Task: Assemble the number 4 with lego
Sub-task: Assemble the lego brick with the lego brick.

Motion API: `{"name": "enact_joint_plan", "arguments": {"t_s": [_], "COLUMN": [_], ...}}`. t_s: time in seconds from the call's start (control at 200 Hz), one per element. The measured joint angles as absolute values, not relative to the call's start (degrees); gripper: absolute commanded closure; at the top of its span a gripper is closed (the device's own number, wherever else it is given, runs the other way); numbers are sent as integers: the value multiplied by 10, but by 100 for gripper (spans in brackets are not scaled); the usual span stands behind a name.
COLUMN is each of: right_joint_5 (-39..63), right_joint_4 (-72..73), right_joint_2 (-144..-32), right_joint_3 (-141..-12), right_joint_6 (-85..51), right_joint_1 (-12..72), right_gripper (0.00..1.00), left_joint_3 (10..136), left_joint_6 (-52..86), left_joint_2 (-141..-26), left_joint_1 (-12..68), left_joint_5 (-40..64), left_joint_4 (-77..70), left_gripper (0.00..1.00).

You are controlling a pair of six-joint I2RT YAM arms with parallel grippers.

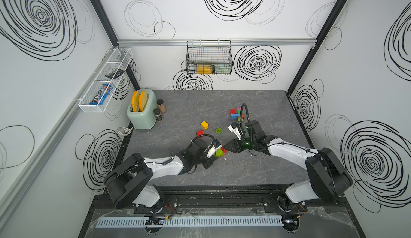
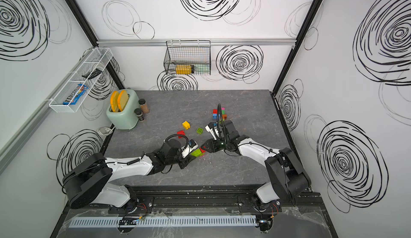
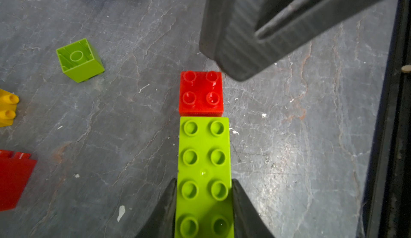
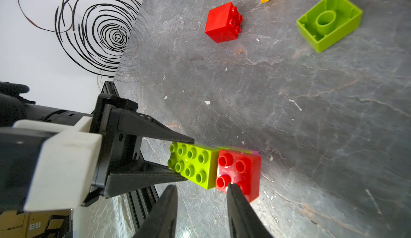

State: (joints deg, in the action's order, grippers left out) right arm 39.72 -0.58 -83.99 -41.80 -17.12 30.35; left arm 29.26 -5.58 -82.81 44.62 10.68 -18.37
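Left end effector [image 3: 204, 182] is clamping the lime oblong brick [image 3: 203, 159], whose long axis is running straight out from it to the red square brick [image 3: 201, 93] butting its far end. Right end effector [image 4: 201, 185], jaws apart and empty, is hovering just over the red one.

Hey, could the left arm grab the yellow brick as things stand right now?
Probably not yet: the left gripper is shut on the long lime brick, so it would need to let go first. Otherwise the yellow brick lies in the open nearby, with nothing over it.
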Motion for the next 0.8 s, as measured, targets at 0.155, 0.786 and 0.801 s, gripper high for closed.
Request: {"name": "enact_joint_plan", "arguments": {"t_s": [0.155,0.786,0.801], "right_joint_5": [409,438,437], "right_joint_4": [-2,11,10], "right_joint_2": [-848,-905,-906], "right_joint_3": [-421,-448,-449], "right_joint_6": [-178,-188,-188], "right_joint_1": [307,327,327], "right_gripper": [73,100,100], "left_joint_3": [293,307,307], "left_joint_6": [-59,-57,-57], "left_joint_2": [-832,-849,-850], "left_joint_1": [446,434,434], "left_joint_5": [111,126,126], "left_joint_4": [-187,-188,-188], "left_gripper": [100,100,100]}}
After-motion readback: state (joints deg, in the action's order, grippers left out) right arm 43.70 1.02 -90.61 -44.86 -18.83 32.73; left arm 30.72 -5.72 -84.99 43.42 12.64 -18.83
